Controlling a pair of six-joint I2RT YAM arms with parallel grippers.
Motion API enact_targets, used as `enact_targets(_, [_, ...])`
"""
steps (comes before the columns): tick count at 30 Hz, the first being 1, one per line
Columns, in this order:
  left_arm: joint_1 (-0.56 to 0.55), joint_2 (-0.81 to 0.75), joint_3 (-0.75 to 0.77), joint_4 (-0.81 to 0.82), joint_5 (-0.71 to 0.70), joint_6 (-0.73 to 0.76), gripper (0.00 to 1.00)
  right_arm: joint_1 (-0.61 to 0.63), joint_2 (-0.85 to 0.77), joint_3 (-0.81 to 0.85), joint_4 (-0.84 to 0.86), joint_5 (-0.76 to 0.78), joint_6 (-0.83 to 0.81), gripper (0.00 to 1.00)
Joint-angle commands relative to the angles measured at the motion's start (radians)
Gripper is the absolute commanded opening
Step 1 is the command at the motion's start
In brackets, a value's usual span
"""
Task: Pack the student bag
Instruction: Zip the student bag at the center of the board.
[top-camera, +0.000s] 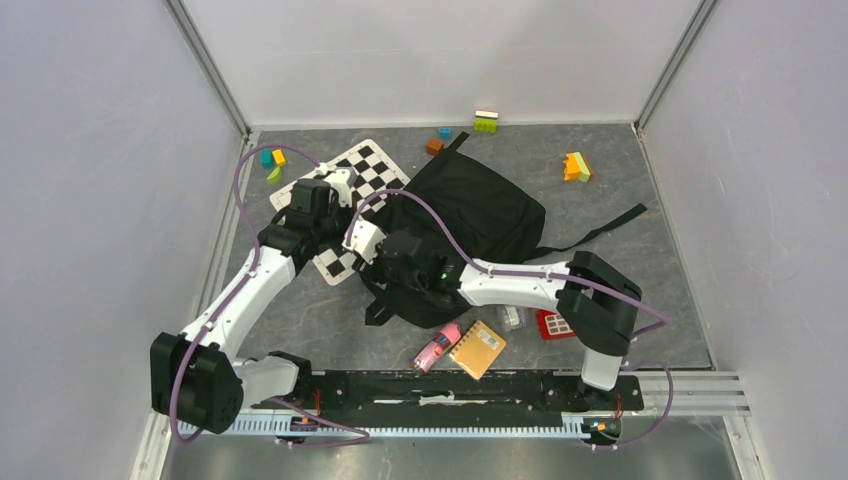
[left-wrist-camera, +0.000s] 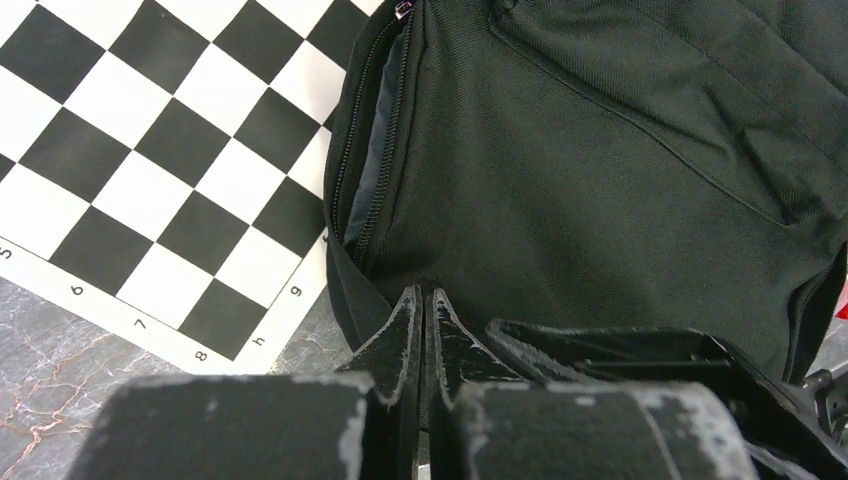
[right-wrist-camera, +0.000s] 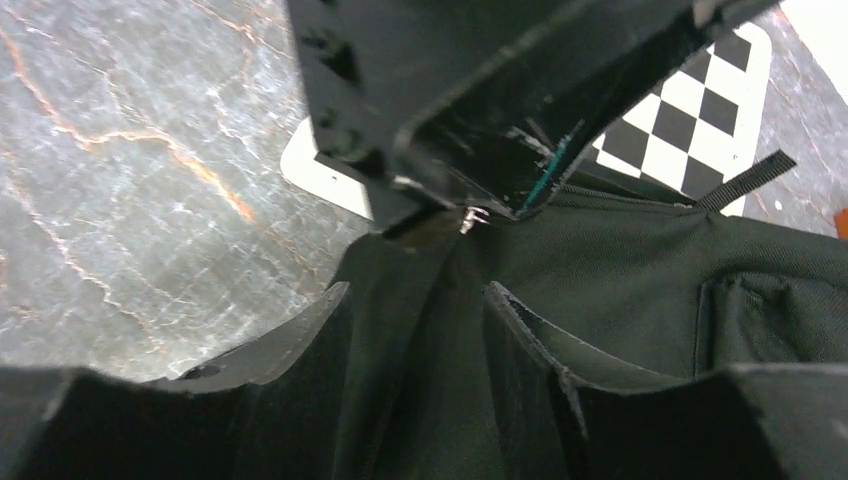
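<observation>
Both at the large black fabric backpack's (top-camera: 480, 205) left edge: left gripper (left-wrist-camera: 422, 300) pinched shut, right gripper (right-wrist-camera: 415, 300) open around its fabric.

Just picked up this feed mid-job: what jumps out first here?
The big black backpack dominates mid-table, lying partly over a chessboard. Both arms meet at its near-left edge: the left gripper is shut by the open zipper, and the right gripper straddles a fold of fabric. A pink bottle and an orange notebook lie outside it, toward the near edge.
</observation>
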Motion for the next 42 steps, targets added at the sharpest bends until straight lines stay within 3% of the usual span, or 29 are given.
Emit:
enact_targets(1, [0.003, -0.002, 0.036, 0.01, -0.004, 0.019, 0.02, -0.01, 0.021, 0.048, 0.02, 0.027, -0.014, 0.53])
enact_targets(8, [0.003, -0.005, 0.035, 0.009, -0.007, 0.019, 0.02, -0.01, 0.024, 0.03, 0.012, 0.025, -0.016, 0.13])
enact_targets(11, [0.003, -0.006, 0.035, 0.009, -0.012, 0.019, 0.02, -0.01, -0.003, 0.009, 0.008, 0.012, -0.011, 0.0])
enact_targets(23, [0.003, 0.004, 0.04, -0.017, -0.144, 0.009, 0.02, 0.07, -0.184, -0.178, 0.019, -0.021, -0.012, 0.0])
enact_targets(32, [0.003, -0.01, 0.03, -0.005, -0.188, 0.0, 0.02, 0.143, -0.239, -0.214, -0.014, 0.003, -0.027, 0.0])
enact_targets(42, [0.004, -0.016, 0.019, 0.146, -0.034, -0.079, 0.02, 0.168, -0.297, -0.207, -0.038, -0.009, -0.036, 0.0])
